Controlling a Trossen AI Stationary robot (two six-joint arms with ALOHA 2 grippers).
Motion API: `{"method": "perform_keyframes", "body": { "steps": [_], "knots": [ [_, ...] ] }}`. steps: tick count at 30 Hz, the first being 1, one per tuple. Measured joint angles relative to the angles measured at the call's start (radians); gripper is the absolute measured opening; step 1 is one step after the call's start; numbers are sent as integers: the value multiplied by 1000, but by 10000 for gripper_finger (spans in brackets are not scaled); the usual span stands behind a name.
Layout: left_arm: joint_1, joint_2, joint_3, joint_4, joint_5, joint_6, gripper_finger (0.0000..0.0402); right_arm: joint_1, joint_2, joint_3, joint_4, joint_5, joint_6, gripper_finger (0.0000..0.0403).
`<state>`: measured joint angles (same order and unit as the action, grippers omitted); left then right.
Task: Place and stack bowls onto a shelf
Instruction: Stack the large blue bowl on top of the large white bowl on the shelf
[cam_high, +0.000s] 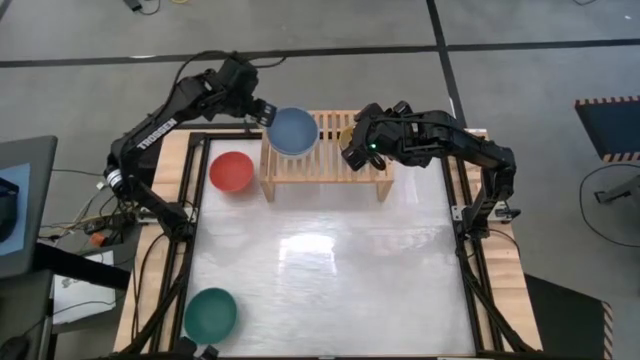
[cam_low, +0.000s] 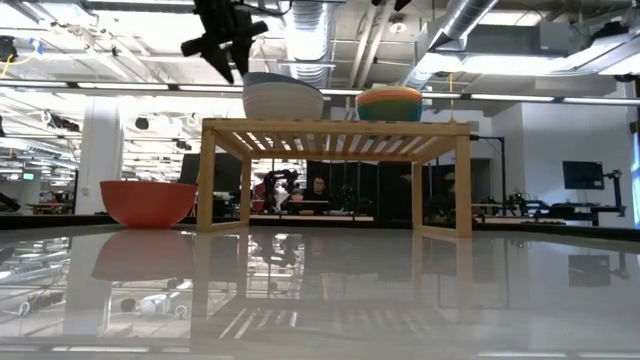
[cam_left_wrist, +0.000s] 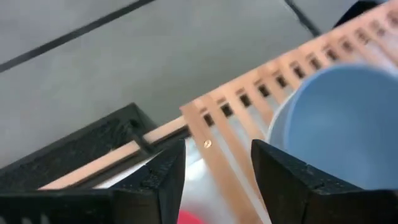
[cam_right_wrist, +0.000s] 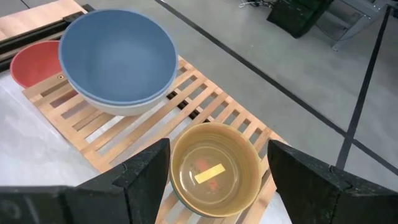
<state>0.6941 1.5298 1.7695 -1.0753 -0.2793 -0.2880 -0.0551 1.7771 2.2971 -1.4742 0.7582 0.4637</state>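
Note:
The light-wood shelf (cam_high: 325, 160) stands at the table's far edge. On its left part the blue bowl (cam_right_wrist: 118, 53) sits nested in the cream bowl (cam_right_wrist: 121, 107). To their right on the slats is a stack of smaller bowls (cam_low: 389, 103) with the yellow bowl (cam_right_wrist: 214, 168) on top. My left gripper (cam_left_wrist: 217, 180) is open, raised above the shelf's far left corner, just left of the blue bowl (cam_high: 292, 130). My right gripper (cam_right_wrist: 217, 186) is open, above the yellow bowl, with a finger to either side. The red bowl (cam_high: 231, 171) and the dark green bowl (cam_high: 210, 313) rest on the table.
The red bowl (cam_low: 148, 203) stands on the table just left of the shelf's left leg. The dark green bowl is at the near left corner. The shelf shows bare slats between the two stacks. The glossy table (cam_high: 330, 270) spreads in front of the shelf.

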Motion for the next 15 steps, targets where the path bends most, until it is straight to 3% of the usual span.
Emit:
{"method": "perform_keyframes", "body": {
  "steps": [15],
  "knots": [
    [-42, 10, -137, 54, 0, -20, 162, -10, 1, 0, 0, 2, -1, 295]
  ]
}}
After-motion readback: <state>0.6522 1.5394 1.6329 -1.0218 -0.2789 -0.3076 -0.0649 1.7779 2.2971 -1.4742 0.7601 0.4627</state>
